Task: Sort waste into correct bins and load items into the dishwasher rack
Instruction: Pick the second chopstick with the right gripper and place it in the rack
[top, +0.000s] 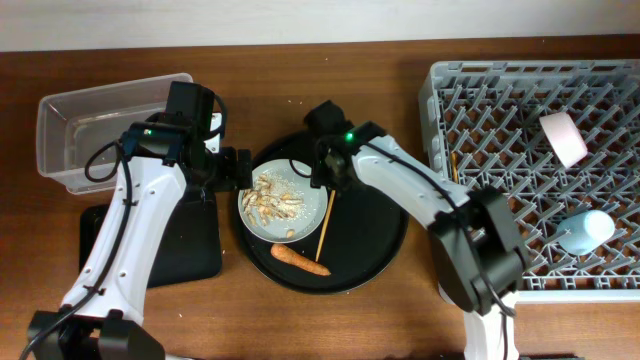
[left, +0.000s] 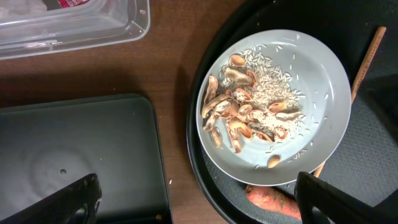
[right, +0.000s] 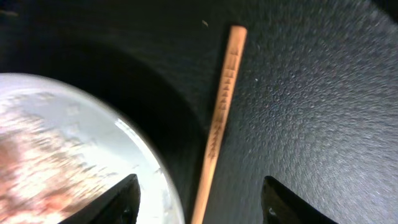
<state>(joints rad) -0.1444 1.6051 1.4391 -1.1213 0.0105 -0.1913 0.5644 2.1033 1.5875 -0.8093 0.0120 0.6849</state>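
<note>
A pale grey-green plate (top: 305, 225) with beige food scraps (top: 270, 200) and rice lies on the round black tray (top: 385, 235). An orange carrot (top: 300, 260) and a wooden chopstick (top: 325, 228) lie on that tray beside the plate. My left gripper (top: 233, 172) is open at the plate's left edge; its view shows plate (left: 311, 87), scraps (left: 249, 112), carrot (left: 273, 199) between open fingers (left: 199, 208). My right gripper (top: 325, 178) is open above the chopstick (right: 221, 118), fingers (right: 199, 205) straddling it. The pink bowl (top: 563, 138) and blue cup (top: 588, 230) sit in the grey rack (top: 500, 90).
The clear tub (top: 100, 130) stands at the back left, with something red showing in it in the left wrist view (left: 68, 3). The shallow black tray (top: 190, 250) lies in front of it. A second chopstick (top: 453, 165) stands in the rack's left side.
</note>
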